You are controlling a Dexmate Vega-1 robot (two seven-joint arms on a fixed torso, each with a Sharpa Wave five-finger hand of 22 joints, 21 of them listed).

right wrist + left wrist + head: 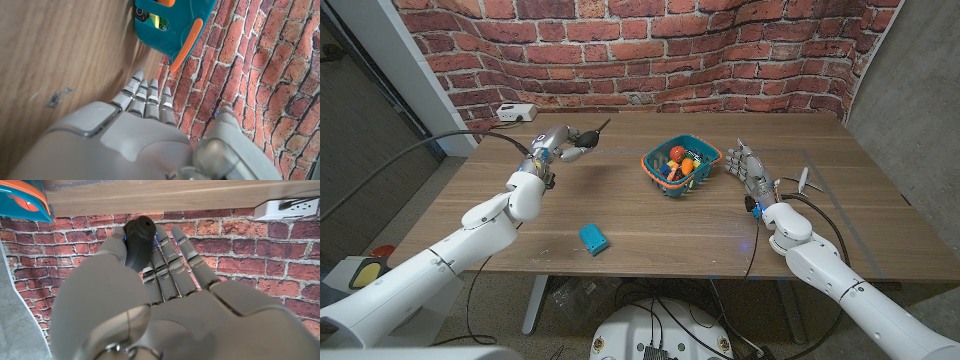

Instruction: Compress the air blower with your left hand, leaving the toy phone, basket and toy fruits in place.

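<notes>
Gripping the air blower (582,146) in the left robot hand (552,143).
Right robot hand (747,166) released beside the basket (680,166).

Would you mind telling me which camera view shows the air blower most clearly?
The left wrist view: the black air blower appears close up, gripped in the left hand, its round bulb plain. The head view shows it small and far off, its nozzle pointing away from the hand. The right wrist view looks at the basket instead.
</notes>
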